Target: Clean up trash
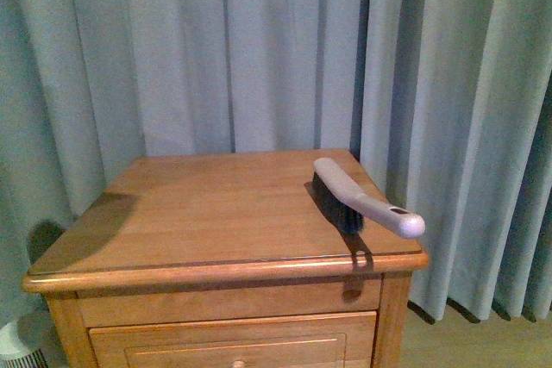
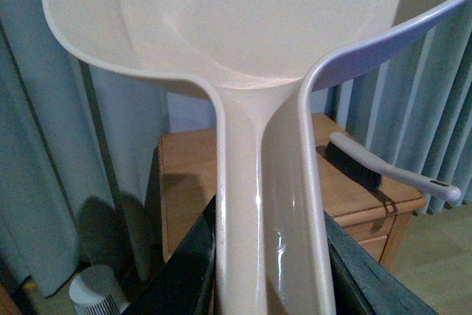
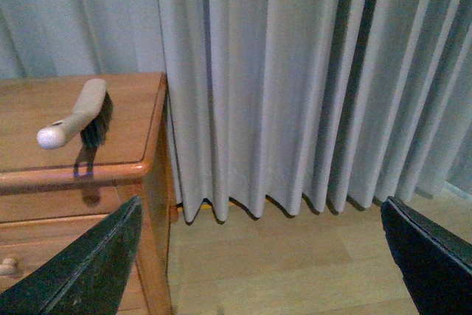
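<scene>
No trash shows in any view. A beige dustpan [image 2: 243,35] fills the left wrist view, and my left gripper [image 2: 269,256] is shut on its handle, with a dark finger on each side. The pan hangs in the air to the left of the wooden nightstand [image 2: 192,167]. My right gripper [image 3: 265,256] is open, with nothing between its fingers [image 3: 88,263], above the floor to the right of the nightstand [image 3: 44,101]. Neither arm appears in the front view.
A hand brush [image 1: 354,200] with dark bristles lies near the right edge of the nightstand top [image 1: 207,213], its handle tip past the front corner. Grey curtains [image 1: 259,49] hang behind. A white ribbed cylinder [image 2: 96,293] stands on the floor at the left.
</scene>
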{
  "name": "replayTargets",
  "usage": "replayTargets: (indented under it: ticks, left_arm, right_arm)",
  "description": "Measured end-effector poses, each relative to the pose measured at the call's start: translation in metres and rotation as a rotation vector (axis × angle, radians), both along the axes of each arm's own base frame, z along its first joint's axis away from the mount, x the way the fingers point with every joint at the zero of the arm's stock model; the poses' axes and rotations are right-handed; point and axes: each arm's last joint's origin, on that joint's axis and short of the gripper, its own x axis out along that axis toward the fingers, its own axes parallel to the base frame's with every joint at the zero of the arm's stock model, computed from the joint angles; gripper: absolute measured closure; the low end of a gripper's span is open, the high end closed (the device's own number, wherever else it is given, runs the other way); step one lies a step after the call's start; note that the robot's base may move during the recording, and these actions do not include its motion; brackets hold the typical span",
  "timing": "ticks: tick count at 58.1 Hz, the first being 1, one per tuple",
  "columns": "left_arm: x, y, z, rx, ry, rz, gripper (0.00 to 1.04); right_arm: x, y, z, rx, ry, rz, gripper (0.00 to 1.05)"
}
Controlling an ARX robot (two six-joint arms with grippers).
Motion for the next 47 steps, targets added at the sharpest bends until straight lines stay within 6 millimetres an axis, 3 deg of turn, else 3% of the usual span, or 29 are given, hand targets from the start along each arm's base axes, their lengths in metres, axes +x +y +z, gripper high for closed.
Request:
replayTargets:
  ticks: [7, 14, 21, 36, 42, 47]
  left_arm:
    - [0.001, 0.003, -0.006, -0.015, 0.019, 0.018, 0.78]
    - [0.000, 0.003, -0.005, -0.018, 0.013, 0.020, 0.78]
    - [0.000, 0.003, -0.005, -0.017, 0.012, 0.018, 0.78]
    - [0.000, 0.003, -0.005, -0.018, 0.012, 0.019, 0.78]
    - [0.000, 0.003, -0.005, -0.020, 0.012, 0.020, 0.78]
    - [0.000, 0.003, -0.005, -0.021, 0.013, 0.020, 0.78]
  right_arm:
    - [0.001, 0.000, -0.002, -0.001, 0.027, -0.039, 0.07]
    - [0.008, -0.003, -0.001, -0.026, 0.225, -0.298, 0.07]
    - [0.026, 0.000, 0.028, -0.003, 0.263, -0.301, 0.07]
    - [0.099, 0.045, 0.127, 0.023, 0.400, -0.057, 0.07]
    - [0.136, 0.067, 0.150, 0.066, 0.503, 0.014, 0.07]
    - [0.172, 0.088, 0.149, 0.083, 0.620, 0.024, 0.07]
